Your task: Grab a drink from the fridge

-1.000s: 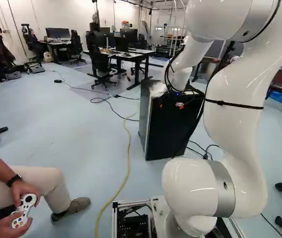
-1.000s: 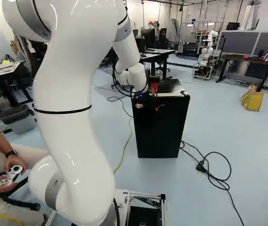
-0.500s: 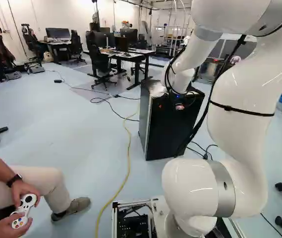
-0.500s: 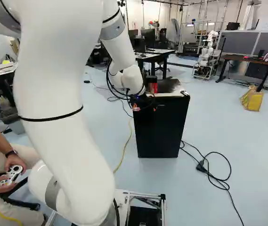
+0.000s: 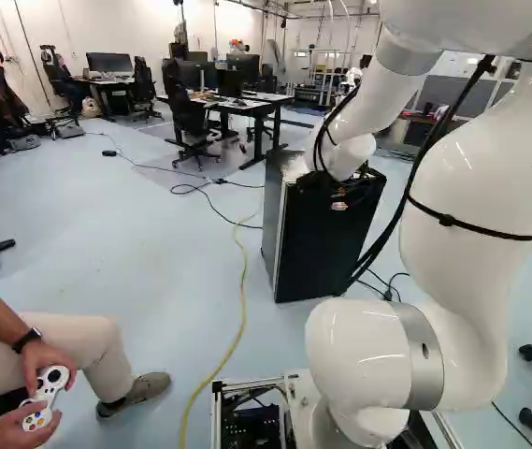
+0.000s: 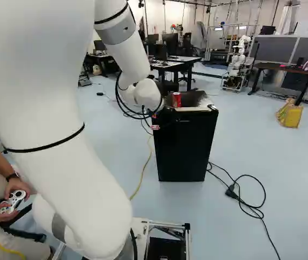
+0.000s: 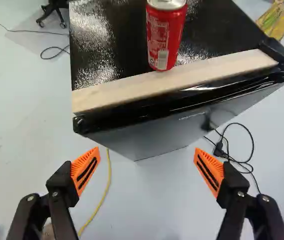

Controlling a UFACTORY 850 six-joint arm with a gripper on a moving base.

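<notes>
Gripper is open, orange pads wide apart, nothing pinched. I've got it up at the front of the black fridge, near the top edge. Drink is the red can: upright on the fridge top, ahead of the jaws, past the gap between the fingertips, not touching either finger. Its base is right at the pale strip along the front edge of the top, so that strip sits between can and jaws.

On the floor, from the wrist view: yellow cable runs close by one finger, black cable with a plug lies past the other. Yellow bag is on the floor well beyond the jaws, off past the fridge. Desk with monitors is farther out, behind the fridge.
</notes>
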